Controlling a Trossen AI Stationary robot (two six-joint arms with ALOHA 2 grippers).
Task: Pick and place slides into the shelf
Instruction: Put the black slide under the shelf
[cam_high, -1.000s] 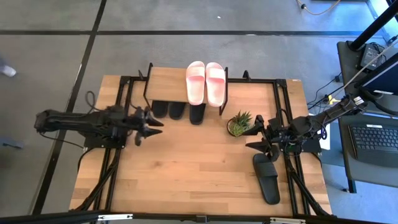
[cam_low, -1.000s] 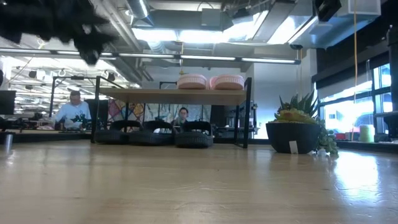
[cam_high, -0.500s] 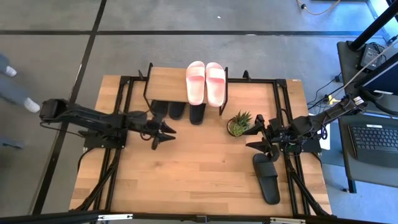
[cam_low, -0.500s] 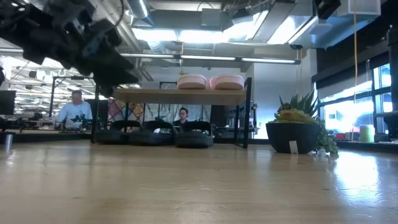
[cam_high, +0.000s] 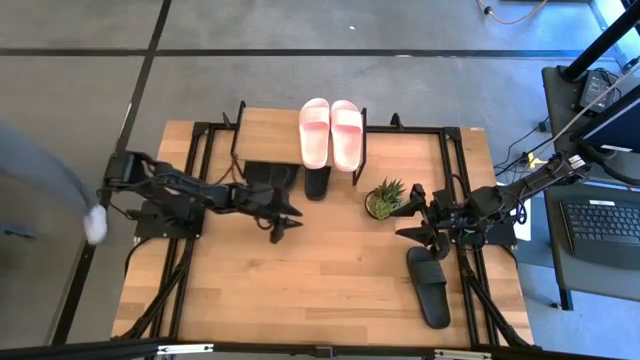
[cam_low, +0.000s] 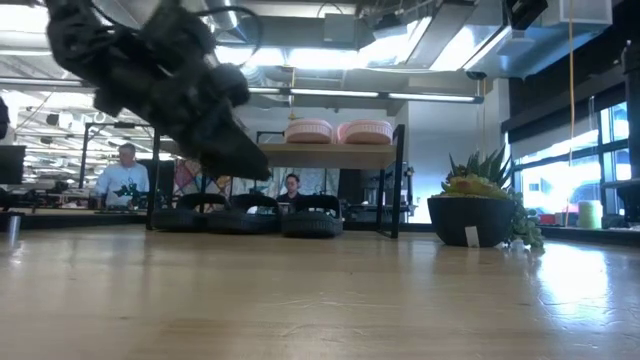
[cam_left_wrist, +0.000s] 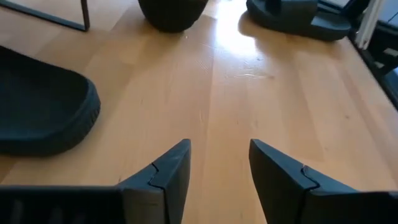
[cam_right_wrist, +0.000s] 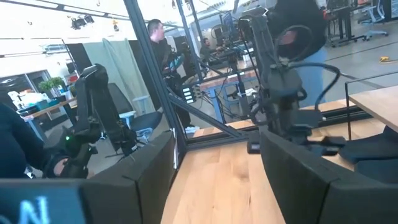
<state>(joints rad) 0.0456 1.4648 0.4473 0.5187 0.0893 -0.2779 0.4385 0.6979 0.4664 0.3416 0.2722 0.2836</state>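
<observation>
**Left arm reaches out before low wooden shelf**

Left gripper (cam_high: 283, 217) above mid-table, fingers parted, grasping nothing. Right gripper (cam_high: 416, 223) near the right edge, jaws spread wide, empty, beside a potted green plant (cam_high: 385, 198). Pale pink slide pair (cam_high: 331, 133) atop the light-plank, black-framed shelf (cam_high: 268, 134); matte black slides (cam_high: 317, 183) beneath; one black slide (cam_high: 429, 285) toward the front right corner.

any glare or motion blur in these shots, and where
Low view: the left arm is smeared by motion, and bright ceiling lights wash out the top. Left wrist view: a glare patch on the tabletop beside the black slide. High view: a blurred person at the left edge.
</observation>
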